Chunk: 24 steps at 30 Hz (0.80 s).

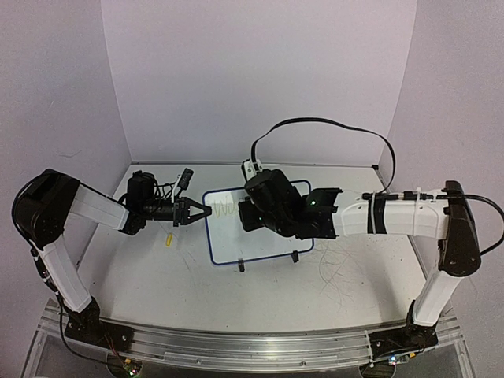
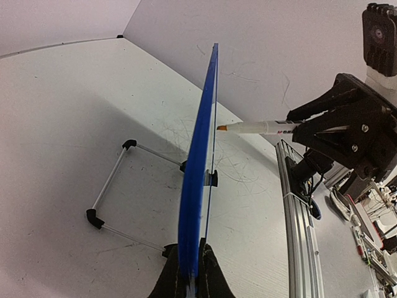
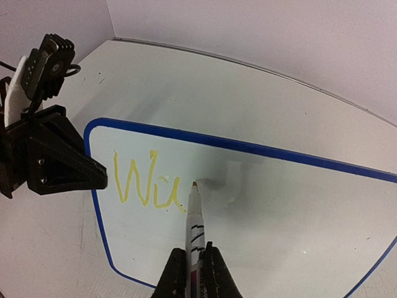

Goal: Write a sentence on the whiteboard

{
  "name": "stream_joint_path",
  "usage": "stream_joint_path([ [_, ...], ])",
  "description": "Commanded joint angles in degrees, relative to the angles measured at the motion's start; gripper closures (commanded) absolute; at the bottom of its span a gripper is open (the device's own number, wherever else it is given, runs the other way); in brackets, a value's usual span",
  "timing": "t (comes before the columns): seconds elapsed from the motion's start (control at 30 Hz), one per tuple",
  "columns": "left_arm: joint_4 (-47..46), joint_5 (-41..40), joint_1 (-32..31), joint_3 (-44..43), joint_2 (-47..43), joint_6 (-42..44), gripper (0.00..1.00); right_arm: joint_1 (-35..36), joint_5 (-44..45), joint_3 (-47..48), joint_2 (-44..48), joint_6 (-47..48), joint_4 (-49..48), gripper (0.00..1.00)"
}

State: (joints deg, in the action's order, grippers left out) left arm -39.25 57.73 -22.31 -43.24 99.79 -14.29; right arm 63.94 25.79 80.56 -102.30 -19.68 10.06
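At tabletop centre: whiteboard [image 1: 256,240] standing on its feet.
Left end effector [image 1: 206,211]: clamped on the board's left edge.
Right end effector [image 3: 193,257]: clamped on marker [image 3: 196,217], tip at the board face.
Sentence [image 3: 149,186]: yellow "Wu" only, far-left part of the board, just left of the tip.
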Motion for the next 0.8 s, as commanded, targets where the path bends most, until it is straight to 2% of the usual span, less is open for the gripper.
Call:
stream_joint_path([
  [0.0,4.0,-4.1,0.5,0.0,-0.3,3.7,1.00,0.0,0.2,3.1,-0.2,1.0,-1.3,1.00],
  [0.23,4.1,-4.0,0.5,-0.1,-0.4,3.7,1.00,0.0,-1.3,3.7,-1.2,0.8,-1.4,1.00],
  [0.77,4.2,-3.9,0.5,-0.1,-0.6,3.7,1.00,-0.5,1.0,3.5,-1.5,-1.8,0.5,1.00],
])
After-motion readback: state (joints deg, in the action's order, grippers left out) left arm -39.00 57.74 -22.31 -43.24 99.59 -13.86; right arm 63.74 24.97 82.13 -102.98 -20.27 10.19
